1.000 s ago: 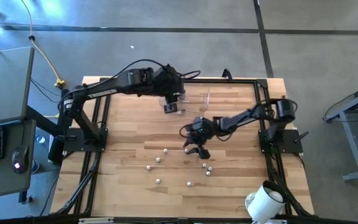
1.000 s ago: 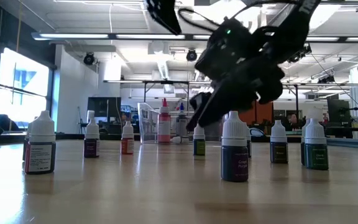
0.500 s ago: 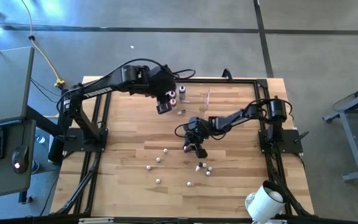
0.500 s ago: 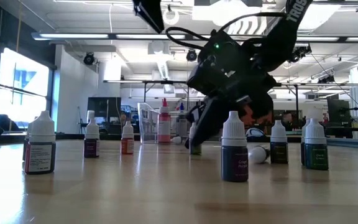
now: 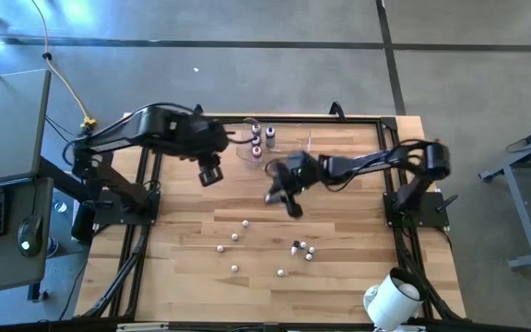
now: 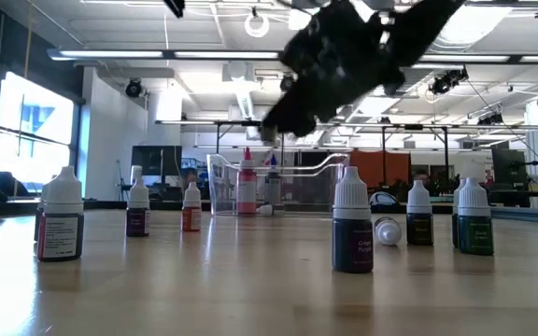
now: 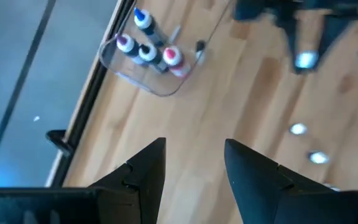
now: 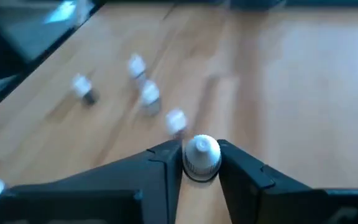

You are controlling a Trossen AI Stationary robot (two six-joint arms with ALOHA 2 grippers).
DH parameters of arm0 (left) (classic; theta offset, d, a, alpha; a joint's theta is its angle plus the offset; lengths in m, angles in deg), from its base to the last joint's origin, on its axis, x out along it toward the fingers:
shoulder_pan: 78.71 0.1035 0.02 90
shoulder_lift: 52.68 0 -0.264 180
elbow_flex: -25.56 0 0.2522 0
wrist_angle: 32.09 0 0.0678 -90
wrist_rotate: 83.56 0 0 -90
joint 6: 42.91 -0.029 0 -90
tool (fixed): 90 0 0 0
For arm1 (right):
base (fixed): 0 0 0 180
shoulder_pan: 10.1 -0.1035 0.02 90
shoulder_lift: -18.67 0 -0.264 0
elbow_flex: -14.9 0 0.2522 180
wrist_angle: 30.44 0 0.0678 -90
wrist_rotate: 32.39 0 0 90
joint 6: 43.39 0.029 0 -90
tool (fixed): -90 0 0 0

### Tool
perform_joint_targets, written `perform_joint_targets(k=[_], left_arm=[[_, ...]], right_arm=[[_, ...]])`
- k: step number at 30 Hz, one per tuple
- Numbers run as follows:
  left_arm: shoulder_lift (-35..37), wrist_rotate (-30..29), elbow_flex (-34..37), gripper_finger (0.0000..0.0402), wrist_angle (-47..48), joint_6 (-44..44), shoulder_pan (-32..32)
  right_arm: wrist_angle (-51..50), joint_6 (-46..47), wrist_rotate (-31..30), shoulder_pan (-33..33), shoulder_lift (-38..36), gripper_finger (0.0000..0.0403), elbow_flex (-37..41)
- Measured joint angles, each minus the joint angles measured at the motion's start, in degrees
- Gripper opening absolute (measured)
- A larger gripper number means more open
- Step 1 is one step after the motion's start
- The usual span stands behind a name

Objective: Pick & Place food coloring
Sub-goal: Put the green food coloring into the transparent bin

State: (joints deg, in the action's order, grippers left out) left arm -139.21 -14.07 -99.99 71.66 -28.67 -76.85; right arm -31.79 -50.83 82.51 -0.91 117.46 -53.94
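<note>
Several tiny white-capped food coloring bottles stand loose on the wooden table; in the low view they form a row. One bottle is held between the fingers of my right gripper, which hangs above the table's middle near a clear tub. The tub holds a few bottles. My left gripper is open and empty, up in the air to the left of the tub. My right gripper pinches one bottle between its two fingertips, which sit on opposite sides of its white-capped top. The fingers slant down from the table's right side. The bottle is lifted clear of the table; the cap hides its body.
One bottle lies on its side among the upright ones. A big white cylinder sits at the near right corner. A black frame runs round the table. Bare wood lies between the tub and the loose bottles.
My right gripper has shut on a bottle among the loose ones and risen with it, carrying it clear of the table toward the far edge and the tub. A bottle beside it has tipped onto its side. My left gripper has drawn away from the tub toward the table's left, rising.
</note>
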Motion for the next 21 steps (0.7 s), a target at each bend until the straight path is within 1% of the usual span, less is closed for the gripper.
perform_joint_targets(k=[1, 2, 5, 7, 8, 9, 11, 12, 14, 16, 18, 21], left_arm=[[0.97, 0.04, 0.48, 0.0160, 0.00, 0.88, -1.07], [1.85, 0.04, 1.04, 0.0160, 0.04, 1.40, -2.08], [4.68, -0.03, 3.74, 0.0160, -0.04, 4.01, -5.77], [6.98, -1.48, 7.14, 0.0160, -0.10, 6.07, -8.26], [8.04, -2.91, 9.16, 0.0160, -0.30, 7.02, -9.61], [9.12, -4.95, 11.60, 0.0160, -0.29, 8.27, -10.93], [11.55, -9.41, 17.86, 0.0160, -0.87, 11.81, -13.43], [12.56, -11.22, 21.23, 0.0160, -2.04, 13.87, -14.64], [14.82, -13.24, 28.95, 0.0160, -6.66, 16.58, -16.45], [16.56, -13.27, 36.77, 0.0160, -13.23, 17.50, -18.09], [17.32, -12.46, 44.02, 0.0160, -21.89, 16.80, -19.06], [17.10, -9.11, 53.57, 0.0160, -33.89, 14.29, -20.03]], right_arm=[[-1.31, -0.03, -2.55, 0.84, -1.82, 0.0093, -0.81], [-2.55, -0.35, -6.44, 1.79, -3.55, 0.0091, -1.54], [-5.26, -3.54, -20.56, 5.23, -7.65, 0.0075, -2.53], [-6.20, -5.50, -25.95, 8.21, -8.78, 0.0067, -2.71], [-6.86, -5.68, -26.48, 9.86, -8.82, 0.0065, -2.72], [-7.88, -5.16, -25.72, 11.60, -8.80, 0.0065, -2.71], [-10.47, -3.23, -22.45, 14.83, -7.69, 0.0069, -2.68], [-11.64, -2.74, -20.97, 16.24, -6.98, 0.0073, -2.68], [-13.55, -2.71, -20.26, 18.43, -5.00, 0.0081, -2.59], [-13.42, -3.12, -20.22, 19.82, -3.27, 0.0084, -2.57], [-12.81, -3.93, -18.95, 20.64, -1.93, 0.0083, -2.60], [-12.71, -4.40, -17.54, 21.03, 0.82, 0.0079, -2.64]])
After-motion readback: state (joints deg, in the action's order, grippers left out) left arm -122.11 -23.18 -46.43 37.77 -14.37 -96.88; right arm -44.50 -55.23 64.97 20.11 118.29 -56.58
